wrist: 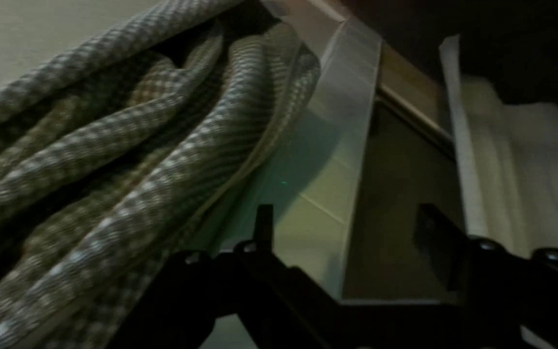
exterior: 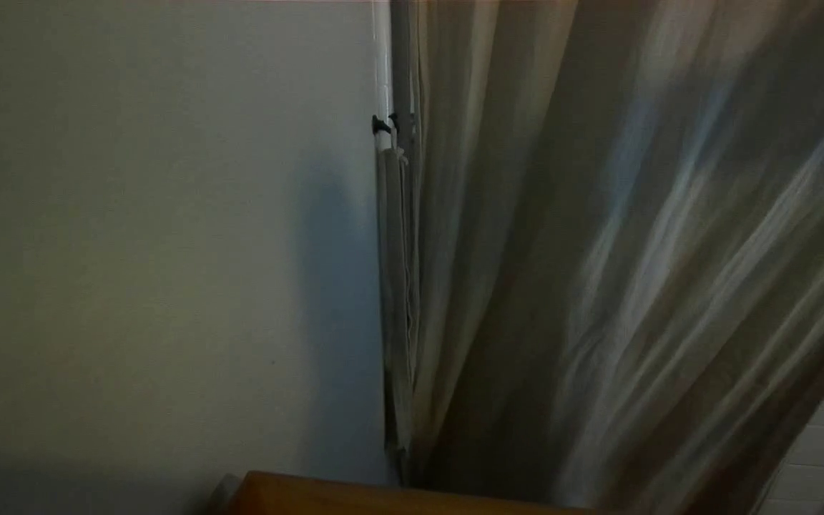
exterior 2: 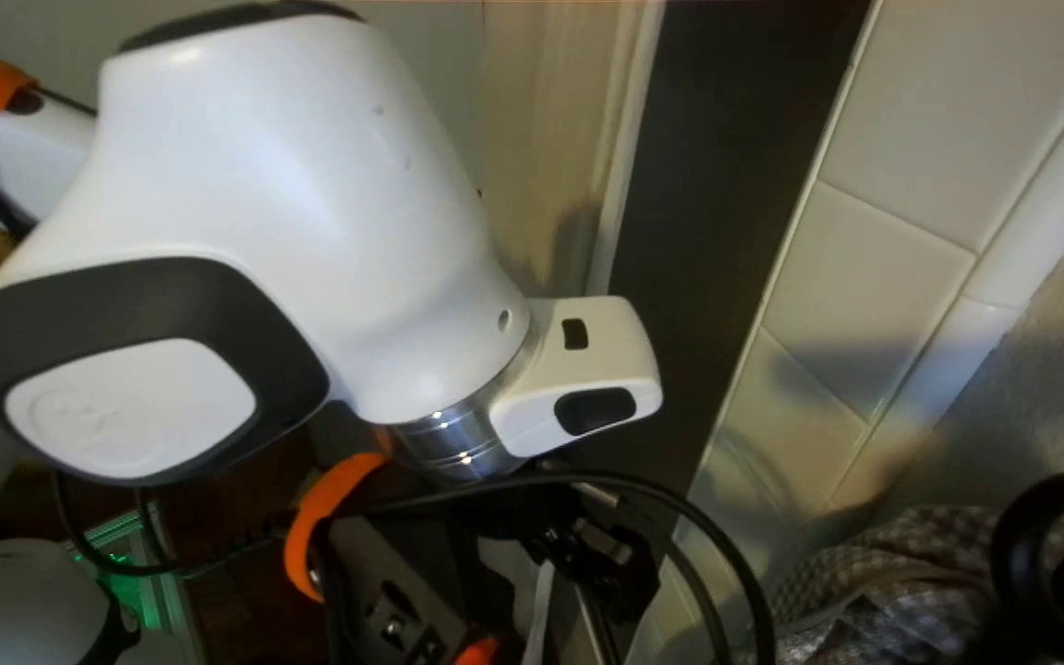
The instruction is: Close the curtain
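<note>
The curtain [exterior: 598, 236] is a large pale grey-beige fabric. It fills the right half of an exterior view, its folds fanning down from the wall corner. In the wrist view pale folded fabric [wrist: 526, 169], which looks like the curtain, hangs at the right, beyond the right finger. My gripper [wrist: 346, 213] is open in the wrist view, its dark fingers wide apart with nothing between them. The right finger is near the pale fabric's edge; whether they touch I cannot tell. In an exterior view the arm [exterior 2: 310, 203] points downward and its fingers are hard to make out.
Grey checked cloth [wrist: 162, 160] hangs in thick folds left of the gripper. White tiles [wrist: 317, 203] border a dark panel [wrist: 400, 232] ahead. A thin metal pole [exterior: 382, 64] and an orange wooden edge [exterior: 355, 493] are near the curtain. A black scroll [exterior 2: 1040, 545] stands in an exterior view.
</note>
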Controlling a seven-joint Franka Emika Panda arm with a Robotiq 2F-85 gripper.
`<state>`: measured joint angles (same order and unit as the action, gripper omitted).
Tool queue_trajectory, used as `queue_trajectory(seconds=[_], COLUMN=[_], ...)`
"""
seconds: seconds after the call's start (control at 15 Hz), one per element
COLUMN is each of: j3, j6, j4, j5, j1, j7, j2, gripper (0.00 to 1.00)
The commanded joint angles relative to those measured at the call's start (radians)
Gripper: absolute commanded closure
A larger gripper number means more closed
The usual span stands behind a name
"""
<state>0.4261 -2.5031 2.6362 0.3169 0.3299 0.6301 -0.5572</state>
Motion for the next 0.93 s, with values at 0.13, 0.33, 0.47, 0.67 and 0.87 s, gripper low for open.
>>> queue_trajectory(seconds=[0.13, 0.33, 0.47, 0.67, 0.87], j3=[0.038, 0.030, 0.040, 0.028, 0.020], j6=[0.391, 0.593, 0.682, 0.659, 0.617], j4=[-0.072, -0.116, -0.141, -0.140, -0.135], j5=[-0.223, -0.325, -0.420, -0.550, -0.641], j1=[-0.100, -0.127, -0.156, -0.178, -0.206], j7=[0.075, 0.066, 0.063, 0.049, 0.065], j2=[-0.071, -0.113, -0.143, -0.219, -0.291], gripper=[0.00, 0.00, 0.00, 0.00, 0.00])
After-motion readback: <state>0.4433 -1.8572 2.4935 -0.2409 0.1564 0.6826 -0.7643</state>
